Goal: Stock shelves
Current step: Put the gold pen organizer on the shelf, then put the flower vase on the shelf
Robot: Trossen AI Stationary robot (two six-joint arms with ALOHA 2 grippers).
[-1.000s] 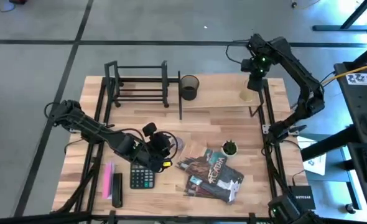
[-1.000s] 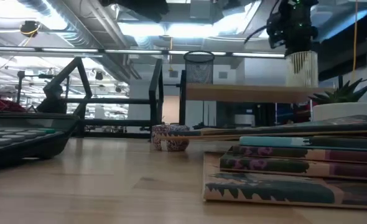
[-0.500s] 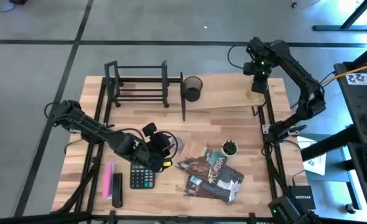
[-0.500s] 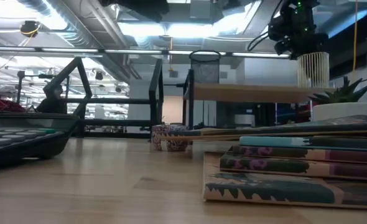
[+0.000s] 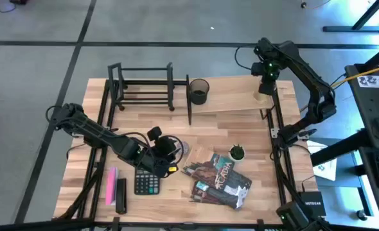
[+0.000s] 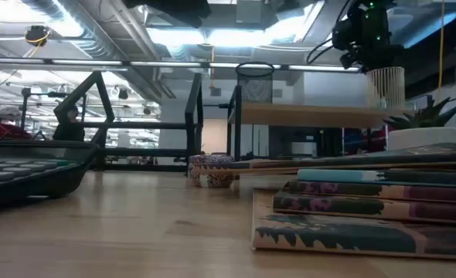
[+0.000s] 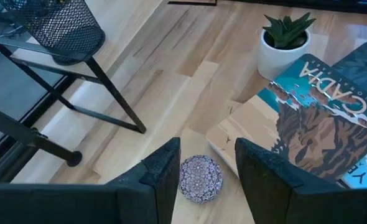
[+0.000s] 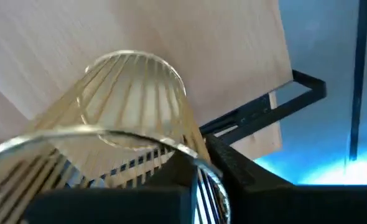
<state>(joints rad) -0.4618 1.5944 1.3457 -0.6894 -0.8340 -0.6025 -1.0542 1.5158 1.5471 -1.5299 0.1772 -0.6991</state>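
Jaws of the right gripper [image 5: 263, 86] pinch the rim of a pale ribbed cup [image 6: 386, 86] standing on the wood shelf [image 5: 231, 101]. It looks light and thin, so squeeze gently. Left gripper [image 7: 206, 167] gapes over a little patterned bowl [image 7: 200, 178].
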